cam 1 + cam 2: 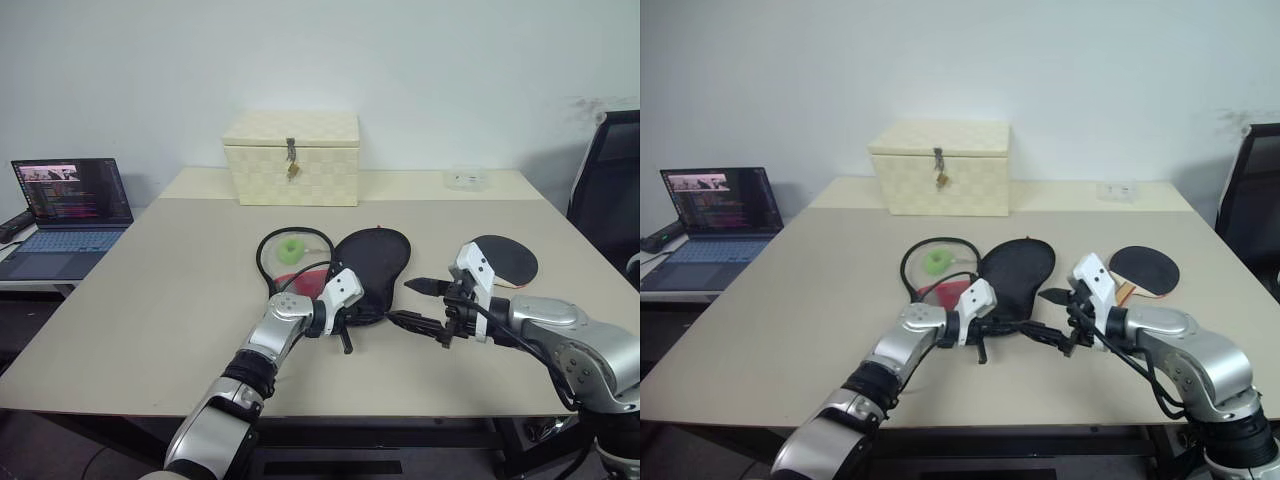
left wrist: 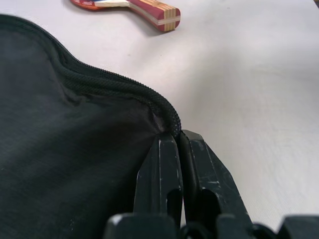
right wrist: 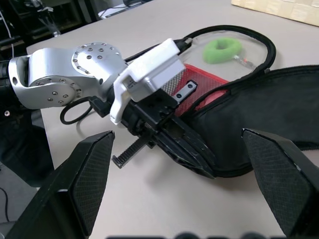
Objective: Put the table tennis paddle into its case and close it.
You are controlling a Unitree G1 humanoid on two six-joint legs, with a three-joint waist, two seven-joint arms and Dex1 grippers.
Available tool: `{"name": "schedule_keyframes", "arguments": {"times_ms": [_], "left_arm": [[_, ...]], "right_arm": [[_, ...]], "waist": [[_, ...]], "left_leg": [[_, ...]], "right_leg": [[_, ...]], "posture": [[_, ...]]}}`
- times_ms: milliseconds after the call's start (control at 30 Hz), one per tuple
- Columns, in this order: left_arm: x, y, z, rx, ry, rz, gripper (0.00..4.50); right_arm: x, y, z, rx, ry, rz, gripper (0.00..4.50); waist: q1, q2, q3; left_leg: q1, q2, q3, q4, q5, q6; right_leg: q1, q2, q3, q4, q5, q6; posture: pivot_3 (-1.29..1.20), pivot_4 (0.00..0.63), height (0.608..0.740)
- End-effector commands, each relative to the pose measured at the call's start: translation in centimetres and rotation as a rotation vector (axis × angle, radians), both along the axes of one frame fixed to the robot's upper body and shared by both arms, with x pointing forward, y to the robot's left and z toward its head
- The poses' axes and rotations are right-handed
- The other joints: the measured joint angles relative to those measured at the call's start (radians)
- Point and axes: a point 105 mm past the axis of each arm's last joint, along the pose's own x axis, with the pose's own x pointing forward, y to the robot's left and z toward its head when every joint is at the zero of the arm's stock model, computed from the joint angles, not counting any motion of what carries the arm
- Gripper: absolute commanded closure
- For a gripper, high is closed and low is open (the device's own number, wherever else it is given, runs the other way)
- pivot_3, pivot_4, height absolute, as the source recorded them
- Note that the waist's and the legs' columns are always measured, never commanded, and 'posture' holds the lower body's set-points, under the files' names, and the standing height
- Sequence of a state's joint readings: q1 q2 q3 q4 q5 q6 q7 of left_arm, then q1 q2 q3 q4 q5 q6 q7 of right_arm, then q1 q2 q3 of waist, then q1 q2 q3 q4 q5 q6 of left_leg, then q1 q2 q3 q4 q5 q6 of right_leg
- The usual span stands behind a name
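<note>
- Table tennis paddle (image 1: pixel 505 260): lying flat on the table (image 1: pixel 150 300), black face up, apart from the case on the case's right; its wooden handle (image 2: pixel 149 10) is pointing back toward the robot and toward the case, so the long axis is running roughly from the case's near edge outward and away.
- Case (image 1: pixel 375 262): lying unzipped at the table's middle, black flap spread flat, red mesh panel (image 3: pixel 197 84) and green pompom (image 1: pixel 291 250) lying on the flap's left.
- Left gripper (image 2: pixel 180 149): fingers pressing together on the case's zipped near rim, pinning that edge.
- Right gripper (image 1: pixel 425 303): fingers standing wide apart and holding nothing, hovering between case and paddle, past the paddle's handle on its left.
- Judgement: the right arm is sitting nearer the paddle, so the pick-up is likely falling to it, with a short carry leftward onto the case.
- Cream woven box (image 1: pixel 292 157): standing beyond the case, latch facing front.
</note>
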State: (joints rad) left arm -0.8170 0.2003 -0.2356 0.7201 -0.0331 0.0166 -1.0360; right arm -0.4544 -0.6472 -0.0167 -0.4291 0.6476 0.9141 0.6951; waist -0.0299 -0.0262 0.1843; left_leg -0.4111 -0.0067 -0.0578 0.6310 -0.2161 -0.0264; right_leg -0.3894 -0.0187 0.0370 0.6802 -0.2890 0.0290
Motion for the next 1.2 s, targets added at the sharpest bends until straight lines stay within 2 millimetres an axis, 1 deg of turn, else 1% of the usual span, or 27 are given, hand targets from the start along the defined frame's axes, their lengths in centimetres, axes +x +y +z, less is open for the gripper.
{"name": "schedule_keyframes", "arguments": {"times_ms": [33,67,100,167,233,333,367,500,633,733,800,867,933,1033,1200], "left_arm": [[0.3,-0.3,1.5,-0.041,-0.045,-0.007,3.45],[0.2,-0.3,1.6,-0.047,-0.046,-0.005,3.15],[0.2,-0.2,1.6,-0.05,-0.048,-0.005,2.71],[-0.2,0.2,1.6,-0.053,-0.052,-0.013,1.98],[-0.7,1.1,1.9,-0.063,-0.061,-0.007,1.29],[-1.7,2.6,3.0,-0.108,-0.077,0.017,0.22],[-1.8,3.0,3.2,-0.115,-0.082,0.029,0.03],[-2.6,5.5,4.5,-0.172,-0.077,0.104,0.03],[-3.0,8.7,6.4,-0.267,-0.075,0.21,0.03],[-3.0,12.1,7.6,-0.301,-0.086,0.319,0.03],[-3.2,13.9,7.9,-0.29,-0.094,0.374,0.03],[-3.4,15.0,7.9,-0.271,-0.097,0.401,0.03],[-3.5,15.7,7.9,-0.252,-0.103,0.418,0.03],[-3.4,16.9,8.3,-0.231,-0.124,0.454,0.03],[-3.5,17.3,8.9,-0.221,-0.141,0.465,0.03]], "right_arm": [[-0.3,-0.1,1.3,-0.001,-0.061,0.001,0.0],[-0.3,-0.1,1.2,-0.002,-0.059,0.001,0.0],[-0.3,-0.1,1.2,-0.003,-0.057,0.001,0.0],[-0.3,0.0,1.2,-0.005,-0.054,0.003,0.0],[0.0,0.0,1.1,-0.007,-0.049,0.003,0.0],[0.3,0.1,1.1,-0.003,-0.043,0.003,0.0],[0.4,0.1,1.1,-0.002,-0.043,0.005,0.0],[1.1,0.5,1.3,0.023,-0.041,-0.004,0.0],[3.3,0.8,1.2,0.059,-0.028,-0.083,0.0],[6.8,0.1,0.2,0.047,-0.004,-0.264,0.0],[8.9,-0.5,-0.2,0.054,0.013,-0.38,0.0],[10.1,-0.8,-0.6,0.052,0.024,-0.442,0.0],[10.8,-1.0,-1.0,0.047,0.035,-0.478,0.0],[11.9,-1.2,-2.4,0.024,0.062,-0.536,0.0],[12.6,-1.0,-4.1,0.034,0.149,-0.586,0.0]], "waist": [[0.0,0.0,0.0],[0.0,0.0,0.0],[0.0,0.0,0.0],[0.0,0.0,0.0],[-0.003,0.0,0.0],[-0.005,0.0,0.0],[-0.004,0.0,0.0],[-0.001,0.0,0.0],[-0.004,0.0,0.0],[-0.006,0.0,0.0],[-0.007,0.0,0.0],[-0.005,0.0,0.0],[-0.003,0.001,0.0],[0.002,0.0,0.0],[-0.001,0.001,0.0]], "left_leg": [[0.0,0.0,0.0,0.0,0.0,0.0],[0.0,0.0,0.0,0.0,0.0,0.0],[0.0,0.0,0.0,0.0,0.0,0.0],[0.0,0.0,0.0,0.0,0.0,0.0],[0.0,0.0,0.0,0.0,0.0,0.0],[0.001,0.001,0.0,-0.001,0.0,0.0],[0.001,0.002,-0.001,-0.001,0.0,0.0],[0.002,0.001,-0.001,0.0,0.0,0.0],[0.002,0.001,0.0,0.0,0.0,0.0],[0.002,0.003,0.0,0.0,0.0,0.0],[0.003,0.003,0.001,0.0,0.0,0.0],[0.004,0.003,0.001,-0.001,0.0,0.0],[0.003,0.002,0.002,-0.001,0.0,0.0],[0.002,0.001,0.001,-0.001,0.0,0.0],[0.002,0.002,0.001,-0.001,0.0,0.0]], "right_leg": [[0.0,0.0,0.0,0.0,0.0,0.0],[0.0,0.0,0.0,0.0,0.0,0.0],[0.0,0.0,0.0,0.0,0.0,0.0],[0.0,0.0,0.0,0.0,0.0,0.0],[0.0,0.0,0.0,0.0,0.0,0.0],[0.0,0.0,0.002,0.0,0.0,0.0],[0.0,0.0,0.001,0.001,0.0,0.0],[0.001,0.0,0.001,0.001,0.0,0.0],[0.001,-0.001,0.001,0.001,0.0,0.0],[0.0,-0.001,0.001,0.001,0.0,-0.001],[0.0,-0.001,0.002,0.001,0.0,-0.001],[0.0,-0.001,0.002,0.001,0.0,-0.001],[0.0,-0.001,0.002,0.001,0.0,-0.001],[0.0,-0.001,0.002,0.0,0.0,-0.001],[0.0,-0.002,0.002,0.001,0.0,-0.001]], "posture": [[0.0,0.15,0.74],[0.0,0.15,0.74],[0.0,0.15,0.74],[0.0,0.15,0.74],[0.0,0.15,0.74],[0.0,0.15,0.74],[0.0,0.15,0.74],[0.0,0.15,0.74],[0.0,0.15,0.74],[0.0,0.15,0.74],[0.0,0.15,0.74],[0.0,0.15,0.74],[0.0,0.15,0.74],[0.0,0.15,0.74],[0.0,0.15,0.74]]}}
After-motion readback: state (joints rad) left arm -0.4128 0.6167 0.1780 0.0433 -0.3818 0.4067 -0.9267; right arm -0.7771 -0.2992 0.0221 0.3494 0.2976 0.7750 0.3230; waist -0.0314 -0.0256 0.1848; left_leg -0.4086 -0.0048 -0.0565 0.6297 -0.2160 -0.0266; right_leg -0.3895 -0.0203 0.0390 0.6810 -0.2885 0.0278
